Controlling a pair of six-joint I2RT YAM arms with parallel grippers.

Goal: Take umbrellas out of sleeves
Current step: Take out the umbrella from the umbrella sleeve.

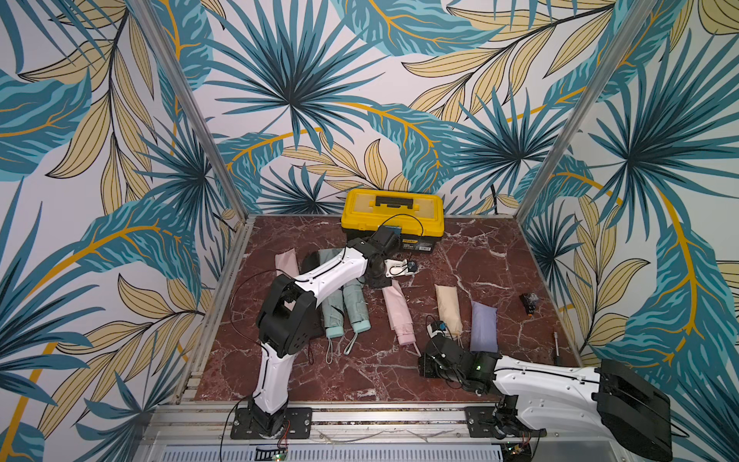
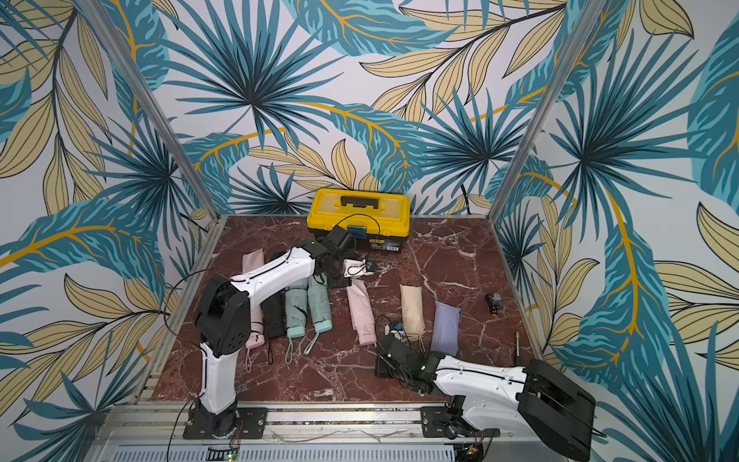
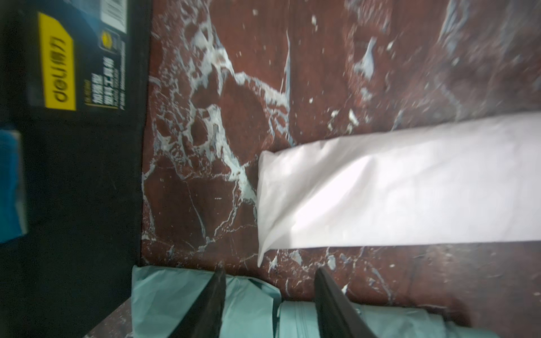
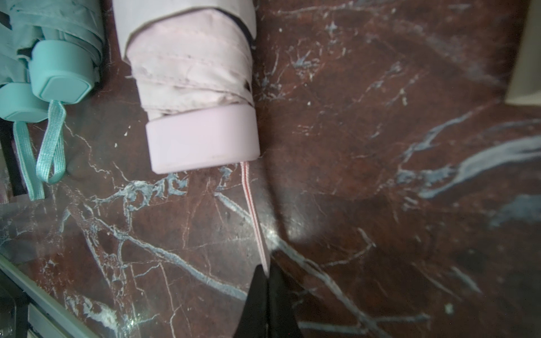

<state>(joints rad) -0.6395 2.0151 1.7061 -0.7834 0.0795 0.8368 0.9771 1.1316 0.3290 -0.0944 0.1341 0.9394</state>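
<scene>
In both top views the marble tabletop [image 1: 500, 280] carries the yellow toolbox [image 1: 392, 216] at its far edge. Two mint umbrellas [image 1: 332, 316] lie left of centre; just right of them the pink umbrella [image 4: 199, 87] sits handle-near, its far part in the pink sleeve [image 3: 395, 187]. My left claw [image 3: 269, 304] stands partly spread over mint fabric; contact I can't tell. My right claw [image 4: 268, 289] is pinched tight on the pink wrist loop [image 4: 251, 204].

The yellow label [image 3: 60, 63] on the toolbox [image 3: 82, 175] reads "deli".
</scene>
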